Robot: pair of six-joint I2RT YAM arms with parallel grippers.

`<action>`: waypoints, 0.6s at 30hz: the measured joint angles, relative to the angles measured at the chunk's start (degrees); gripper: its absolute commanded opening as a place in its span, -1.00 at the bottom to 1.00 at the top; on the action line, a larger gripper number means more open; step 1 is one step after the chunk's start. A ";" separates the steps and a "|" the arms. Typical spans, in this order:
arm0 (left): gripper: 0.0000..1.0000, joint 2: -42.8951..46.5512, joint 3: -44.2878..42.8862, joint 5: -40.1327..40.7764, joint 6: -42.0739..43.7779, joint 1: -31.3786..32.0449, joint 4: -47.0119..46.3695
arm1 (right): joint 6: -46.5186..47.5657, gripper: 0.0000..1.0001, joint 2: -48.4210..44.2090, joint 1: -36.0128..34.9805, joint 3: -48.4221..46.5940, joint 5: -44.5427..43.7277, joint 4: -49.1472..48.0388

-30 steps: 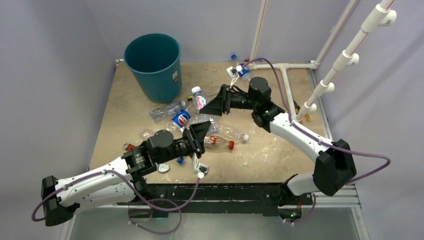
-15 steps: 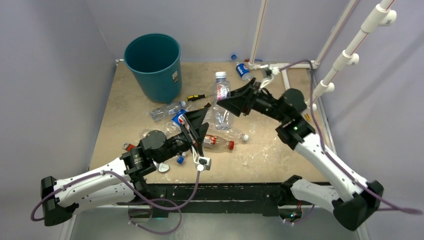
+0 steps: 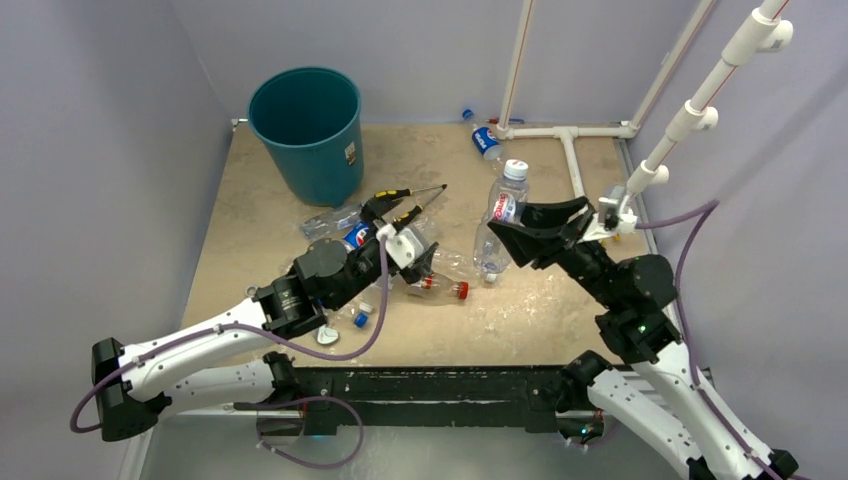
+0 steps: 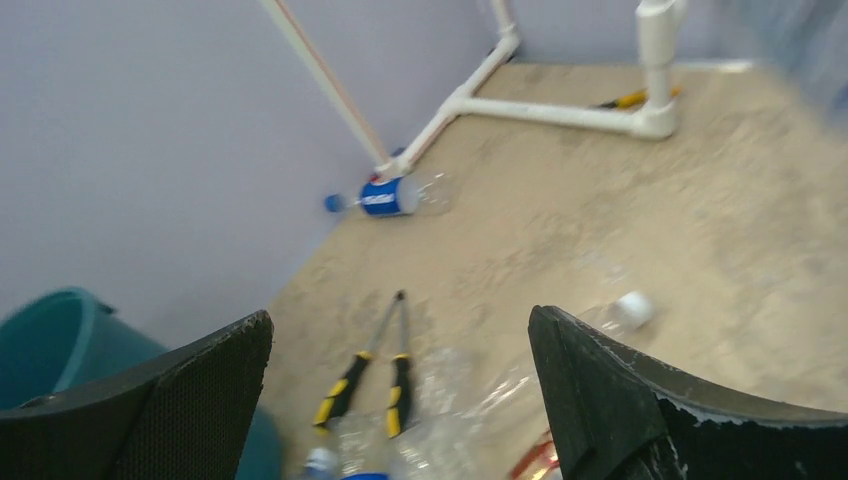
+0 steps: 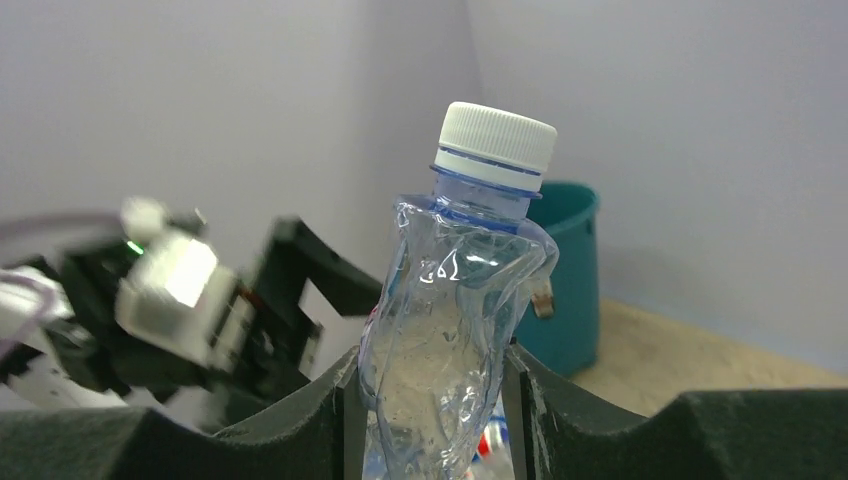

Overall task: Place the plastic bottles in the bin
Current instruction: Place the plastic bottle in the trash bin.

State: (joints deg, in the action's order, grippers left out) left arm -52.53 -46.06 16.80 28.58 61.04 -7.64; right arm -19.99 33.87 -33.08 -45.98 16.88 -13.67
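A crumpled clear bottle [image 5: 460, 300] with a white cap stands upright between the fingers of my right gripper [image 5: 432, 370], which is shut on its body. In the top view this bottle [image 3: 500, 210] hangs above the table's middle right. My left gripper [image 4: 400, 320] is open and empty, hovering over the pile of plastic bottles: a Pepsi one [image 3: 357, 236], a clear one [image 3: 328, 222] and a red-capped one [image 3: 437, 288]. Another Pepsi bottle [image 3: 486, 141] lies by the back wall. The teal bin [image 3: 305, 125] stands at the back left, apart from both grippers.
Two yellow-and-black screwdrivers [image 3: 405, 200] lie just beyond the pile, right of the bin. A white PVC pipe frame [image 3: 575, 150] runs along the back right of the table. A red-handled tool [image 3: 258, 294] and loose caps [image 3: 362, 318] lie beside the left arm.
My left gripper has opened wide and swung up over the pile. My right arm has carried the white-capped bottle rightward and up.
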 measured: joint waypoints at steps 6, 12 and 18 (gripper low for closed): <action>0.98 -4.09 -6.58 -6.03 -28.22 -1.07 -0.33 | 2.51 -0.20 -1.29 -0.37 6.82 -3.15 3.96; 0.98 -3.61 -5.95 -8.02 -47.01 -3.02 -5.07 | 4.09 -0.20 -1.25 -4.61 7.30 -6.36 3.98; 0.98 -1.77 -4.85 -10.27 -58.82 -8.22 -8.79 | 5.70 -0.19 1.16 -14.05 7.89 -12.33 1.97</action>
State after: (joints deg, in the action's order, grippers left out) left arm -54.30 -50.92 6.52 -30.24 52.82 -16.43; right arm -14.28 35.03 -47.13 -38.09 4.56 -11.70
